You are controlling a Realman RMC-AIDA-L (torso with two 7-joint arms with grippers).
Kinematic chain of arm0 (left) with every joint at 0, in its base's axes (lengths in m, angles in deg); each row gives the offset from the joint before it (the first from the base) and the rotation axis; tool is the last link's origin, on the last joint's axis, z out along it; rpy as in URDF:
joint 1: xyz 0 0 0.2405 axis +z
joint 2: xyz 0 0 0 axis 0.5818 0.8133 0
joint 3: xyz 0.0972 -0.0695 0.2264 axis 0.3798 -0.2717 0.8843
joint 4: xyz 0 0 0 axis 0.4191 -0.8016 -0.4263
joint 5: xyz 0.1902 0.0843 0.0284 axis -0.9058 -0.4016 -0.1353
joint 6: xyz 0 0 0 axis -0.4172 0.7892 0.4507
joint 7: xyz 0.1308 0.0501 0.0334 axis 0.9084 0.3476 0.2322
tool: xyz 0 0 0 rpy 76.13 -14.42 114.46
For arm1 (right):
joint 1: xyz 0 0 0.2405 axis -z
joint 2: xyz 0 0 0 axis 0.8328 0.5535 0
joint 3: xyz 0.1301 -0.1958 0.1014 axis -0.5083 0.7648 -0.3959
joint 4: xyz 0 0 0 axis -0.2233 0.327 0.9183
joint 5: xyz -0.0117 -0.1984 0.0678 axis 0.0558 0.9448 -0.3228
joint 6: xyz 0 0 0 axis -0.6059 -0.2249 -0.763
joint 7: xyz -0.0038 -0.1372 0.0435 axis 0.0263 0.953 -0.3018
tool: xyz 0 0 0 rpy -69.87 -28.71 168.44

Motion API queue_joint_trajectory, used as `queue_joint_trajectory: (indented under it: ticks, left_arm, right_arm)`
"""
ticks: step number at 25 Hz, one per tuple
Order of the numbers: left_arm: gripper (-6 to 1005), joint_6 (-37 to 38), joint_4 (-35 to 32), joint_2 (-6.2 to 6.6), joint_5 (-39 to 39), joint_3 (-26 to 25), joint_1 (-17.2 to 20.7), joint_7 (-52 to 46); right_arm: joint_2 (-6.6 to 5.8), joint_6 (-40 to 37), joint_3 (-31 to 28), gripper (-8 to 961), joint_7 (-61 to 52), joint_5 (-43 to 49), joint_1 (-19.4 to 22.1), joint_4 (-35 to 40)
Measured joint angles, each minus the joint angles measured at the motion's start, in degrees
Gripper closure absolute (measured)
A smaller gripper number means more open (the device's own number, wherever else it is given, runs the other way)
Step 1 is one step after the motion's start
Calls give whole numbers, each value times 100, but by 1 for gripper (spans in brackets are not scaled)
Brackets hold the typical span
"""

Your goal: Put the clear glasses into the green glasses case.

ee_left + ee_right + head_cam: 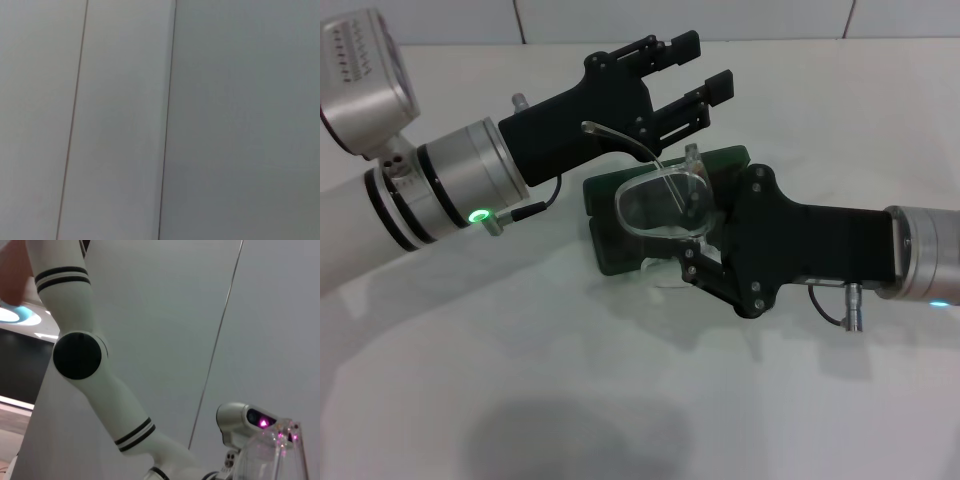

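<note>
The clear glasses (pixel 658 205) hang tilted above the open green glasses case (pixel 610 252), one thin arm sticking up toward the left. My right gripper (pixel 692 222) comes in from the right and is shut on the glasses at their near end, high above the case. In the right wrist view a piece of the clear glasses (pixel 280 452) shows at the lower corner. My left gripper (pixel 698 68) hovers open behind and above the case, holding nothing and not touching the glasses. The left wrist view shows only wall panels.
The case lies on a white table (pixel 620 400), with a tiled wall behind it. The left arm's white forearm (pixel 380 230) crosses the left side of the table, and its elbow (pixel 77 355) shows on the left in the right wrist view.
</note>
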Motion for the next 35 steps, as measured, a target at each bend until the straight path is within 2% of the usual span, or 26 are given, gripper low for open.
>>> queue_joint_trajectory:
  ticks: [10, 16, 30, 35]
  left_arm:
    - [418, 142, 12, 0, -25, 1, 37, -25]
    - [418, 159, 15, 19, 8, 196, 100, -25]
    - [419, 238, 10, 23, 19, 199, 121, -19]
    - [419, 220, -41, 39, 302, 164, 284, 83]
  right_arm:
    - [0, 479, 26, 827, -225, -11, -25, 31]
    - [0, 643, 27, 826, -369, -13, -27, 38]
    - [0, 714, 26, 825, -387, -12, -18, 36]
    - [-1, 726, 6, 825, -340, -4, 0, 34]
